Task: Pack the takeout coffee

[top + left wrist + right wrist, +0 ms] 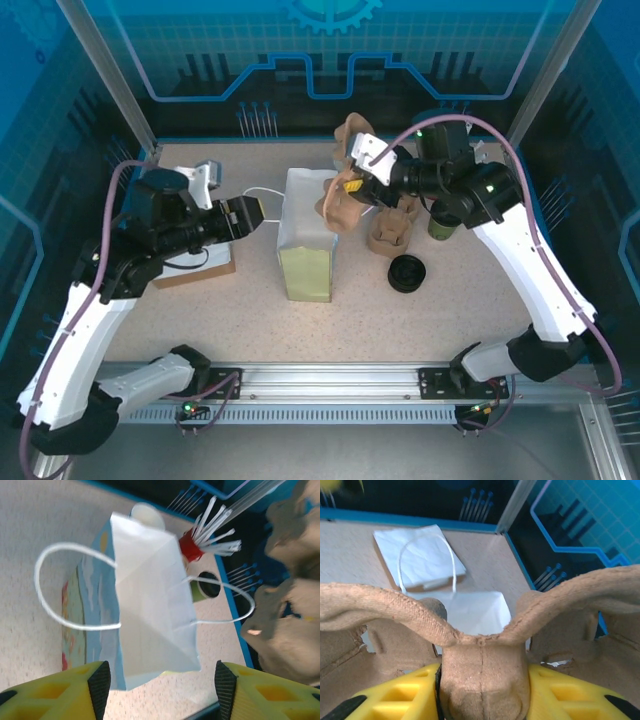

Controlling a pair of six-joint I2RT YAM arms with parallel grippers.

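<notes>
The takeout coffee (441,228), an olive-green cup with a black lid, stands at the back right, half under my right arm; the left wrist view catches the takeout coffee (200,591) behind the bag. A white paper bag (308,235) stands open in the middle of the table. My left gripper (262,212) is open at the bag's left rim, just short of it, with nothing between its fingers. My right gripper (350,185) is shut on a brown pulp cup carrier (484,680), held above the bag's far right side, over the bag (470,612) mouth.
A second pulp carrier (390,232) lies right of the bag, with a stack of black lids (407,272) in front of it. Flat bags (195,265) lie at the left. Straws in a red holder (192,547) and a lidless cup (147,515) stand beyond the bag.
</notes>
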